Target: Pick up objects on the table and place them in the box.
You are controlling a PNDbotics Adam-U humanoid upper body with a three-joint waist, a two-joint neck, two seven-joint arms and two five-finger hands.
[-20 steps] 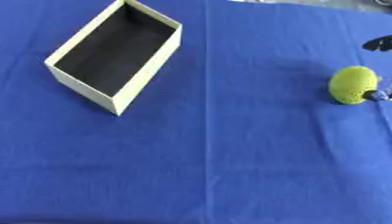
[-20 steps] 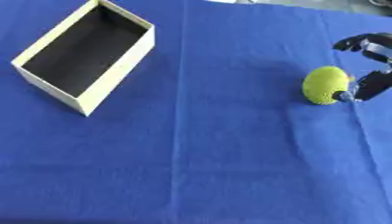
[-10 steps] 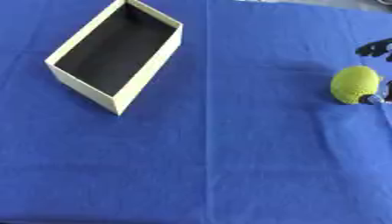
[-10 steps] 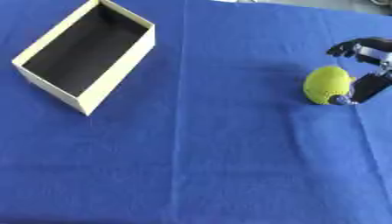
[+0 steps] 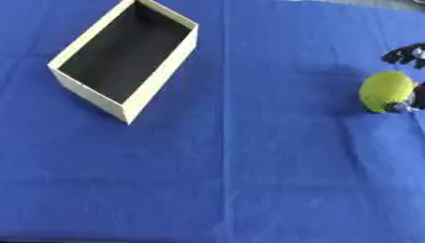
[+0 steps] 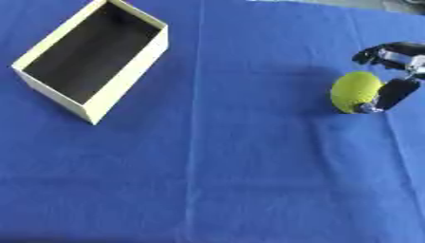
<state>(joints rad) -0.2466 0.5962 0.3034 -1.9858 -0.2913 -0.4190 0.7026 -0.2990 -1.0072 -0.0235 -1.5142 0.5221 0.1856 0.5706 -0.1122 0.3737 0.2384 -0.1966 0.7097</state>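
Note:
A yellow-green round object (image 6: pixel 355 91) lies on the blue cloth at the right. My right hand (image 6: pixel 397 90) comes in from the right edge and stands open around it. The thumb (image 6: pixel 390 96) rests against the object's lower right side. The curved fingers (image 6: pixel 387 51) hover just above and behind it, with a gap between them and the object. The cream box (image 5: pixel 126 58) with a dark inside stands open-topped at the upper left and has nothing in it. My left hand shows in neither view.
The blue cloth (image 5: pixel 241 171) covers the whole table, with a vertical crease down the middle. A wide stretch of it lies between the box and the round object.
The right hand's fingers have edged a little lower toward the round object. The object and the box have not moved.

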